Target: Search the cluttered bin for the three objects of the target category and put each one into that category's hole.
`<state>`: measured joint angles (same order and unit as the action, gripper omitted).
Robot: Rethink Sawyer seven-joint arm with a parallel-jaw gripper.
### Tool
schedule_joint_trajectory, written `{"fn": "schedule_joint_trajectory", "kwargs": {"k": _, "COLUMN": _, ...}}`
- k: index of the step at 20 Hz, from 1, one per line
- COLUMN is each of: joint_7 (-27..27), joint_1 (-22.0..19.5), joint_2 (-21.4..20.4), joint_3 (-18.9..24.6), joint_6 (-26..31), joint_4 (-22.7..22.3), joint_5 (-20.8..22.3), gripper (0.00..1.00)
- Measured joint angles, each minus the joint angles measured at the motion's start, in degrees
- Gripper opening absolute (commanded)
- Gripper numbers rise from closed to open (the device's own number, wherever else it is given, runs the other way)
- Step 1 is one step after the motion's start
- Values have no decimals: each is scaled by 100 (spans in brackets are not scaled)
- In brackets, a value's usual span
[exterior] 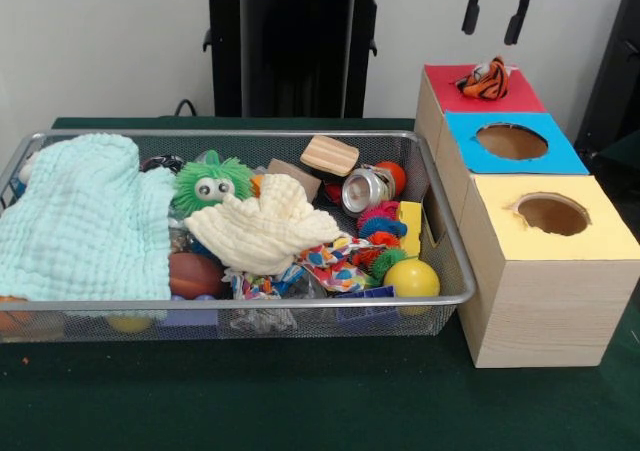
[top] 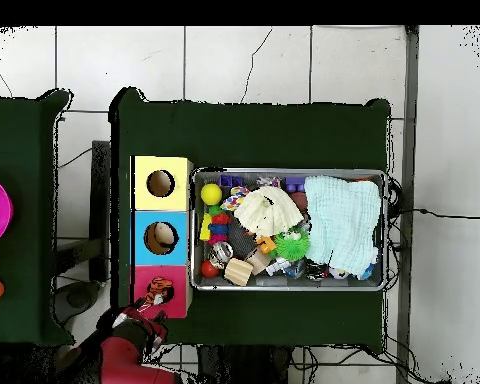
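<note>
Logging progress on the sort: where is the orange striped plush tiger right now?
In the front view the plush tiger sits on the red-topped box, over its hole, right of the wire bin and just below the open gripper.

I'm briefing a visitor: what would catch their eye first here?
Probably the orange striped plush tiger sitting on the red-topped box, right at its hole, with the gripper hanging open just above. Next, the wire mesh bin crammed with toys, a pale green cloth covering one end.
</note>
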<state>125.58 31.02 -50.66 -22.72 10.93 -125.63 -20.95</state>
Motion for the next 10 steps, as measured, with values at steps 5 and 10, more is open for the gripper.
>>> {"fn": "schedule_joint_trajectory", "kwargs": {"k": 5, "joint_7": 0, "joint_1": 9, "joint_2": 4, "joint_3": -9, "joint_6": -1, "joint_4": 0, "joint_5": 0, "gripper": 100}}
{"fn": "schedule_joint_trajectory", "kwargs": {"k": 10, "joint_7": 0, "joint_1": -228, "joint_2": 18, "joint_3": 68, "joint_6": -149, "joint_4": -40, "joint_5": 46, "gripper": 100}}
